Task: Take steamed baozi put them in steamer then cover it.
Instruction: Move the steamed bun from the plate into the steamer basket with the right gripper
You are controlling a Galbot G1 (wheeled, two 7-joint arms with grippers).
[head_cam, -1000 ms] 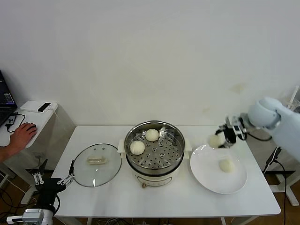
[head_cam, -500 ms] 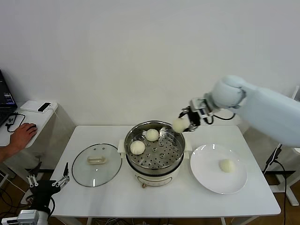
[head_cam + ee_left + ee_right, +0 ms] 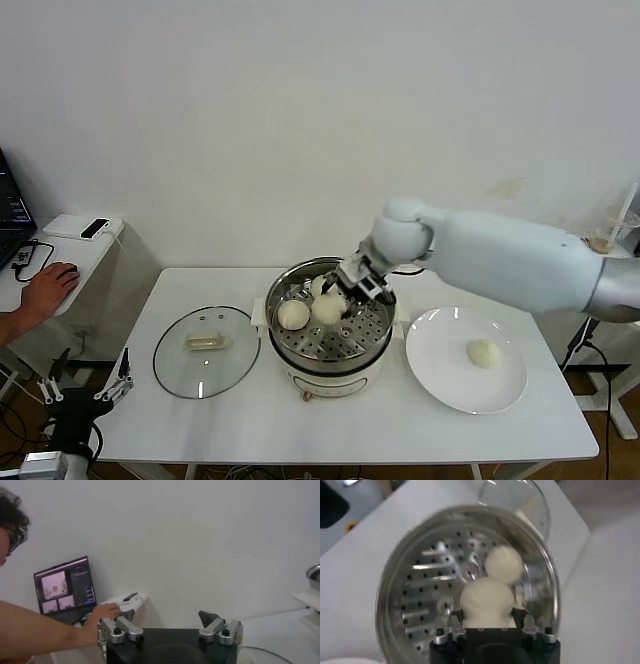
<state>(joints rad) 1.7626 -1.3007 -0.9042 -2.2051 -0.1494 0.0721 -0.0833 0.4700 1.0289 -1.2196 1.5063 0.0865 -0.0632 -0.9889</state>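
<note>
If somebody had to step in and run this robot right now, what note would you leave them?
Right gripper: shut on a baozi, held over the perforated tray of the steamer, not yet released.
Left gripper: open, empty, held well above table height, off the table's left front corner.
Baozi: two others already in the steamer, one at the left and one behind, partly hidden. One more waits on the white plate at the right.
Cover: lying flat on the table left of the steamer.
Left to do: release this baozi, bring the last one over, then put the cover on.
</note>
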